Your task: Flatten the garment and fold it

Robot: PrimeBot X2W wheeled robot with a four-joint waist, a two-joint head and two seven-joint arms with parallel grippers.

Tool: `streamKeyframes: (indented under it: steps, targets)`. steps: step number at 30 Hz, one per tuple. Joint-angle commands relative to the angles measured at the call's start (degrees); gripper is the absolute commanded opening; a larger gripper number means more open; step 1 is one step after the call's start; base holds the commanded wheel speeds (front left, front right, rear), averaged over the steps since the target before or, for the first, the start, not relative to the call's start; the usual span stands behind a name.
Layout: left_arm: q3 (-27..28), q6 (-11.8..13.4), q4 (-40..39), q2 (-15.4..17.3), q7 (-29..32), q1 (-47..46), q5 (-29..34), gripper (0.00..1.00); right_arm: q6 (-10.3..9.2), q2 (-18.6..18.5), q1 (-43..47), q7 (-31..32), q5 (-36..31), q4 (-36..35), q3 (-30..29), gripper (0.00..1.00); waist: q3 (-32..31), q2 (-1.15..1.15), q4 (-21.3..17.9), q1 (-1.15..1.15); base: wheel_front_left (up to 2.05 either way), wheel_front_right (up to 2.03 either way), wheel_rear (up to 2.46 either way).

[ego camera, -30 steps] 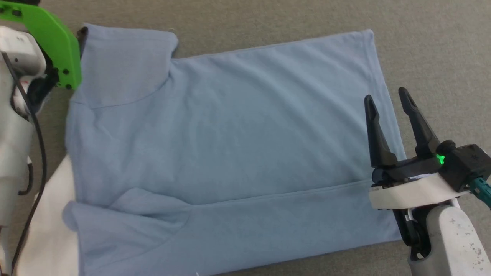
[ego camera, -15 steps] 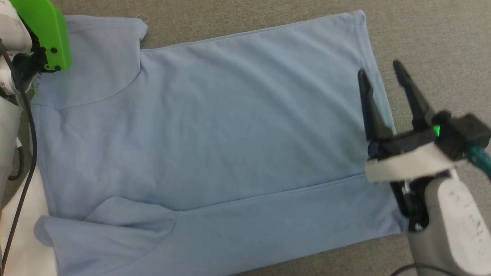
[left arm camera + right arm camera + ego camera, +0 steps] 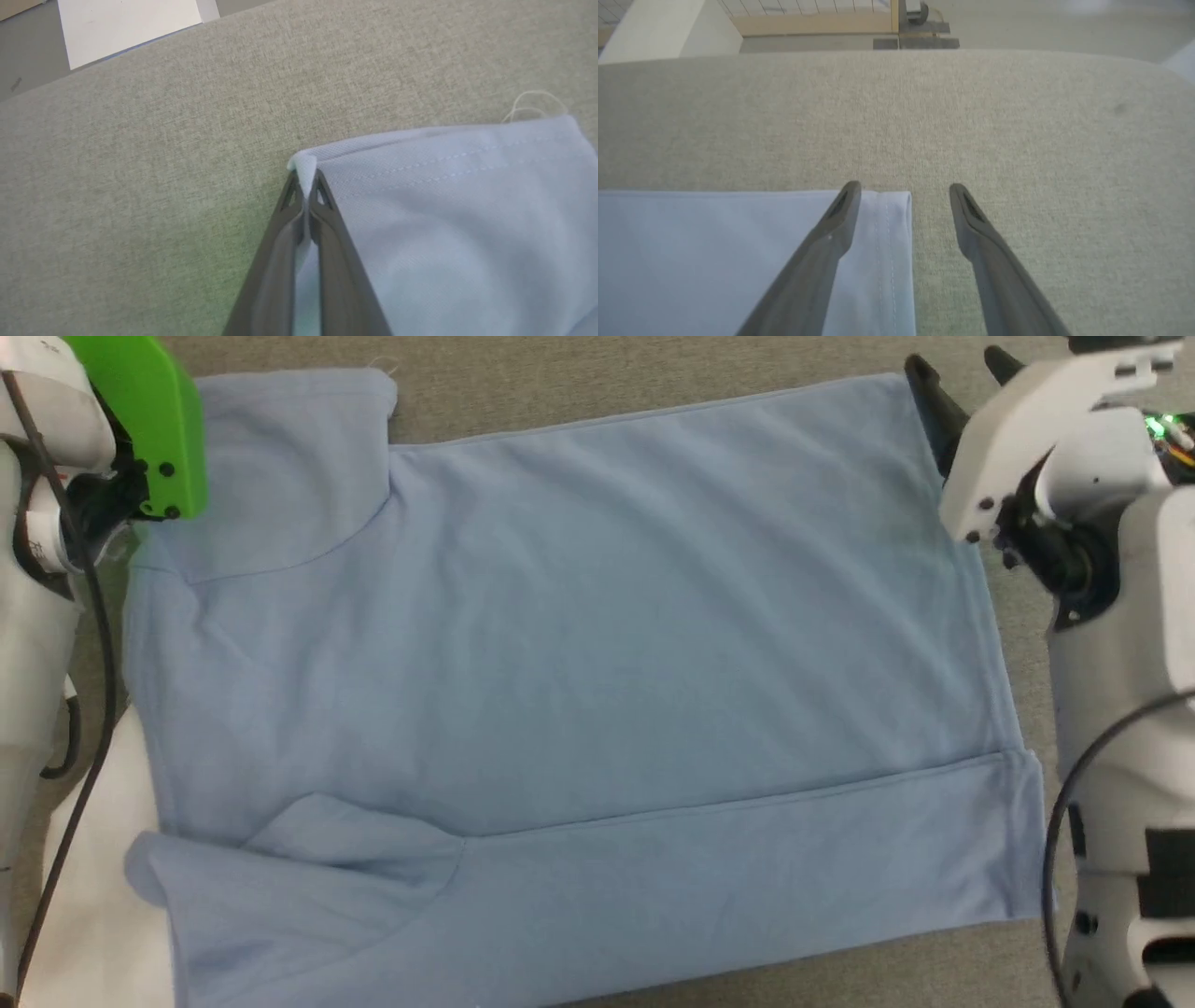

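Over the last second my right tool (image 3: 904, 185) has travelled from beside the middle of the shirt's (image 3: 560, 644) hem up to the hem's far corner, and my left tool (image 3: 306, 179) has gone from wide open to pinched tight. The left wrist view shows its two fingers pressed together on a small peak of blue cloth at the outer corner of the far sleeve (image 3: 280, 467), so that side is gripped. The right tool is spread wide and holds nothing; one finger lies over the hem corner, the other over the bare grey surface (image 3: 653, 364) just beside it. The shirt lies spread on the surface, collar end to my left, with its near long edge already turned over. I judge the right still has to close on its corner before both can carry the far edge over for the next fold
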Motion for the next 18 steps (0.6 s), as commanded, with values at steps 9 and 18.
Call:
streamKeyframes:
  steps: [9, 18]
  targets:
    - [-1.49, -1.82, 0.18, -1.86, -1.88, -0.33, -0.49, 0.0, -0.09, -0.18, -8.57, 15.53, -6.13, 12.42, -3.0, 0.71, 1.08, 0.0, 2.81, 0.0, 0.0, 0.0, 0.0]
    - [-1.17, -3.85, 1.59, -3.65, -8.68, -0.21, -1.09, 0.0, -0.09, -0.27, -8.76, 18.32, -7.76, 13.33, -2.19, 0.0, -0.31, 0.0, 4.0, 0.0, 0.0, 0.0, 0.0]
